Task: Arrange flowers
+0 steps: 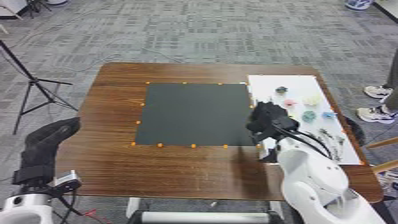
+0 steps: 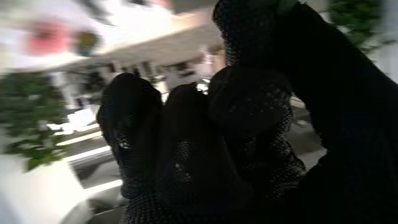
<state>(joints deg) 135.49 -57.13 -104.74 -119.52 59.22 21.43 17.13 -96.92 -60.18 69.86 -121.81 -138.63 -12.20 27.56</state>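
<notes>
In the head view my right hand (image 1: 269,120) is over the seam between the dark mat (image 1: 194,114) and the white board (image 1: 298,84). My right hand (image 2: 191,150) has curled fingers in the right wrist view, its thumb meeting a finger. On the board lie a dark green piece (image 1: 282,90), a pink flower (image 1: 290,102), a cream flower (image 1: 312,100), a teal flower (image 1: 308,116), a blue flower (image 1: 329,114) and thin sprigs (image 1: 330,142). My left hand (image 1: 51,140) has straight fingers beside the table's left edge.
Small orange markers (image 1: 161,145) line the mat and the board. The brown table (image 1: 187,175) extends in front of the mat. A black tripod (image 1: 34,80) stands on the floor at the left. Wooden chair parts (image 1: 386,166) are near the table's right side.
</notes>
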